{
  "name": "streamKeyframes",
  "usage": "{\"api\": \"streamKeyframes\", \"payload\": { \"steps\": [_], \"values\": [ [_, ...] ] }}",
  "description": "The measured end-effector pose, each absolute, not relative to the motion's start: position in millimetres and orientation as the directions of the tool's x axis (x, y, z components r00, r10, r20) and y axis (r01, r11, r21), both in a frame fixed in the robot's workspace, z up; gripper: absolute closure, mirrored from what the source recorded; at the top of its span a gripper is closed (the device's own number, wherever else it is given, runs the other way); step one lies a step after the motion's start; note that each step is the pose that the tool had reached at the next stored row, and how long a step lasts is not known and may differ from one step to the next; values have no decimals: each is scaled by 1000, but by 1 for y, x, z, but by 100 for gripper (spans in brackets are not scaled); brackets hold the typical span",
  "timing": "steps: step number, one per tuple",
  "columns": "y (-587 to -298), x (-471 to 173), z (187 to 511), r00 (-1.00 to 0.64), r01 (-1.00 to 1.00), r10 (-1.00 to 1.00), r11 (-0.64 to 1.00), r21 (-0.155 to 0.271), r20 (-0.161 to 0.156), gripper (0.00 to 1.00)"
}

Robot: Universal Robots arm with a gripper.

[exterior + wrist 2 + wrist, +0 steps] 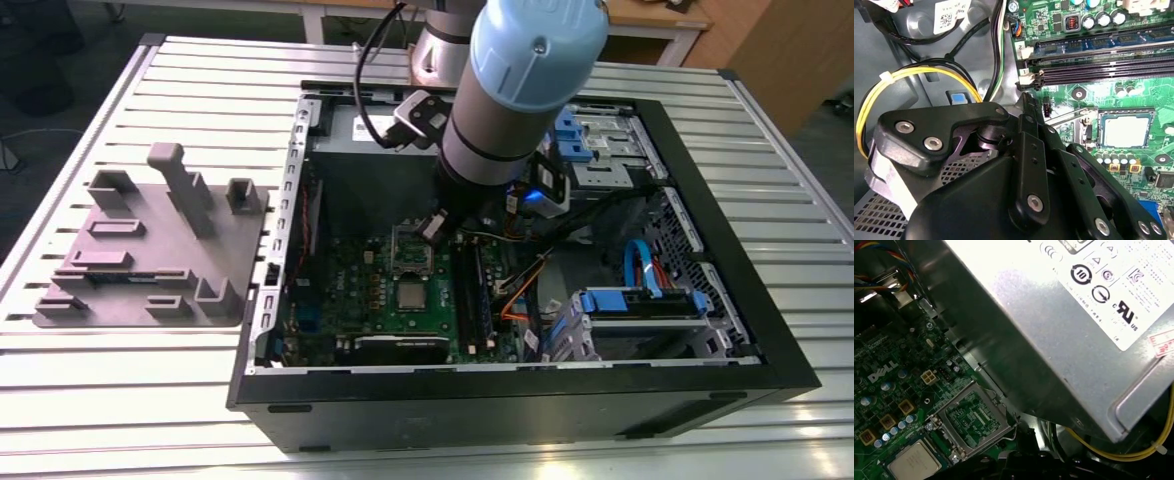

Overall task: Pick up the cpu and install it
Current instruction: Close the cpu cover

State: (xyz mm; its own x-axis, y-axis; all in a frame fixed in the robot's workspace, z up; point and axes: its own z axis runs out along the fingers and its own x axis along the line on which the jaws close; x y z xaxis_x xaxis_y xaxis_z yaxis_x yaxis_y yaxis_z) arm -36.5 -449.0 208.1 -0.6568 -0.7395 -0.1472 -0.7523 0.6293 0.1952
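Note:
The cpu (411,296) is a small silvery square lying flat in its socket on the green motherboard (354,290), inside the open computer case. In both wrist views the cpu (1126,131) (914,462) sits apart from the gripper, and nothing touches it. The socket's metal cover plate (971,420) stands swung open beside the chip. My gripper (434,228) hangs over the board just behind that open plate. In the second wrist view the gripper's black tip (1026,100) lies close to the thin socket lever (1069,117).
The grey power supply box (1054,315) stands close behind the gripper. Long black memory slots (1094,70) run beside the socket. Yellow and black cables (914,75) loop nearby, and blue drive bays (641,300) fill the case's other side. A grey parts fixture (154,250) sits outside on the slatted table.

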Motion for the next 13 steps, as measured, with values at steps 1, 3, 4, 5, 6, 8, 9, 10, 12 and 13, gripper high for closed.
{"api": "streamKeyframes", "payload": {
  "steps": [1, 3, 4, 5, 6, 8, 9, 10, 12, 13],
  "values": [
    [-449, -36, 209, -657, -752, -740, 630, 194, -146, 90],
    [-449, -36, 209, -657, -752, -740, 630, 192, -143, 90],
    [-449, -37, 209, -657, -752, -741, 631, 190, -141, 90],
    [-449, -37, 210, -657, -752, -741, 632, 188, -138, 90],
    [-449, -36, 210, -657, -752, -742, 632, 185, -135, 90],
    [-449, -37, 211, -657, -752, -743, 634, 180, -129, 90],
    [-449, -36, 212, -657, -752, -743, 634, 178, -127, 90],
    [-449, -36, 212, -657, -752, -744, 635, 176, -125, 90],
    [-449, -37, 213, -657, -752, -744, 636, 173, -120, 90],
    [-449, -37, 214, -657, -752, -745, 636, 171, -119, 90]
  ]
}}
